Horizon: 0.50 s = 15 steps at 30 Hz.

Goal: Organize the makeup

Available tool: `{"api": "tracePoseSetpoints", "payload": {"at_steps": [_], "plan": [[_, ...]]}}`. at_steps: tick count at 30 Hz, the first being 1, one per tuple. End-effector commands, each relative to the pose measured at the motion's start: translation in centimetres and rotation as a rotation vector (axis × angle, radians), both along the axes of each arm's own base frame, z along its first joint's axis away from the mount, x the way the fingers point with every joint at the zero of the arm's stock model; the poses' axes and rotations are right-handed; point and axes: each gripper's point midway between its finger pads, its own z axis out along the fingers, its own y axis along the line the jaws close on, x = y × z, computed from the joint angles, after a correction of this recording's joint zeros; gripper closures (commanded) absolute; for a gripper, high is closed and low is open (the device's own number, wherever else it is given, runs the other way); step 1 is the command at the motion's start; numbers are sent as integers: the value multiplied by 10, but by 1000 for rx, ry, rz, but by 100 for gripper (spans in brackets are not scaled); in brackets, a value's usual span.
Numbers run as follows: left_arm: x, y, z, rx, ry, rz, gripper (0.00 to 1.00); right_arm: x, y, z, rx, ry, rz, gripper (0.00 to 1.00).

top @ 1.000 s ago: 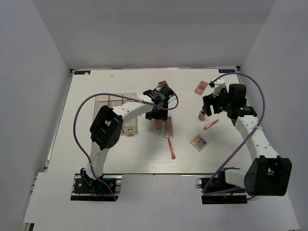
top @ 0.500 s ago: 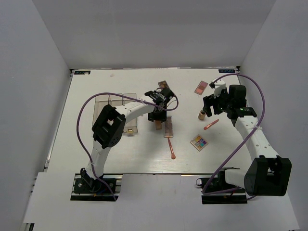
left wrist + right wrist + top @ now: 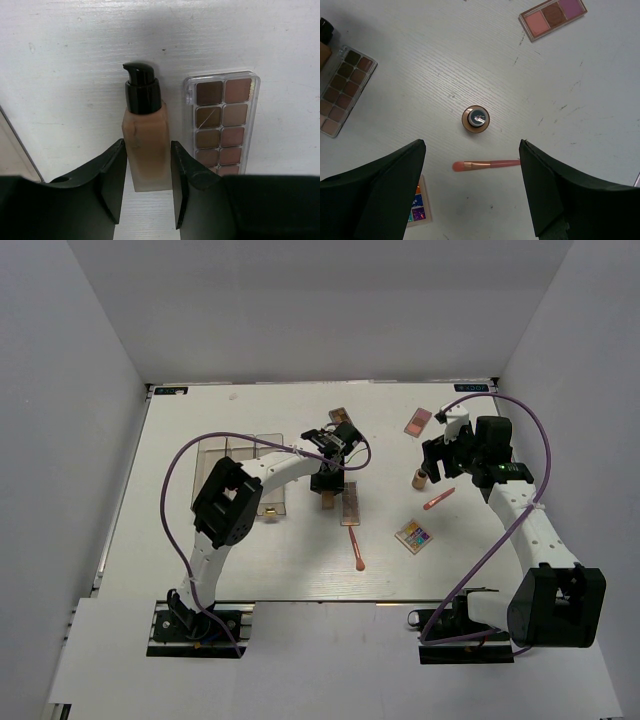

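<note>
My left gripper (image 3: pixel 328 476) (image 3: pixel 147 150) is shut on a beige foundation bottle (image 3: pixel 146 150) with a black pump, which lies flat on the table (image 3: pixel 328 498). A brown eyeshadow palette (image 3: pixel 222 125) lies right beside it (image 3: pixel 350 506). My right gripper (image 3: pixel 436 455) (image 3: pixel 472 145) is open and empty, held above the second foundation bottle (image 3: pixel 476 119), which stands upright (image 3: pixel 420 478). A coral applicator (image 3: pixel 487 164) lies just in front of it (image 3: pixel 438 499), to the right. A multicolour palette (image 3: pixel 414 536), a mauve palette (image 3: pixel 418 421) and a second applicator (image 3: pixel 357 550) lie loose.
The clear three-compartment organizer (image 3: pixel 243 472) stands left of the left gripper. Another small palette (image 3: pixel 338 414) lies behind the left gripper. White walls close in the table at the back and sides.
My left gripper has settled slightly lower over the lying bottle. The right arm has not moved.
</note>
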Motion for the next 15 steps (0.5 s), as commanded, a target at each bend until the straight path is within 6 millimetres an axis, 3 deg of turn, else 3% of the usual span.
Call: {"api": "tracePoseSetpoints", "payload": {"at_steps": [1,4,9,12,14,15], "plan": [[-1,-5,1,-12,-3,-7,81,4,-2,17,6,-65,-8,19],[11,-5,28,-44,-61,-3,89,3,-2,16,5,-62,-9,18],[38,7,106,-109,-242,21,95,4,-3,16,4,-63,-10,19],[50,35,128,-94,-262,65,100,2,-3,16,5,-63,-8,19],[60,68,130,-61,-264,126,100,2,-2,15,6,-62,-6,20],[62,80,140,-70,-285,147,100,1,-3,14,7,-60,-6,20]]}}
